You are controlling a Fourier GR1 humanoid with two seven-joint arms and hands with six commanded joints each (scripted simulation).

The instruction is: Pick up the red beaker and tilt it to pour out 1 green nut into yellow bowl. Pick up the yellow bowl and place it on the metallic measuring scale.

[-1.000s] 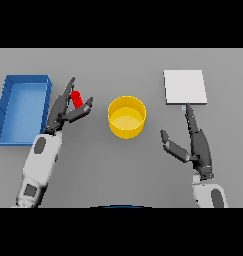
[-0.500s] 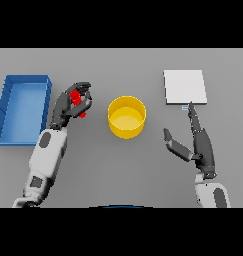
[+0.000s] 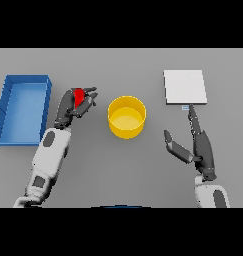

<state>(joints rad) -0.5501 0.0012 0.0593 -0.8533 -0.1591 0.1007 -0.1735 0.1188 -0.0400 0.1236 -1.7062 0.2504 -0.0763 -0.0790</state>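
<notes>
Fingers curled — left hand [image 3: 73, 106] grips red beaker [image 3: 79, 96].

Open surface [image 3: 143, 170] between yellow bowl [image 3: 126, 117] and scale [image 3: 185, 87]; only the right hand [image 3: 198, 145] sits in that lane. Blue bin [image 3: 23, 107] blocks the far left, close beside the left hand [image 3: 73, 106].

One red beaker [image 3: 79, 95], one yellow bowl [image 3: 126, 117], one scale [image 3: 185, 87], one blue tray [image 3: 23, 109], two hands.
</notes>
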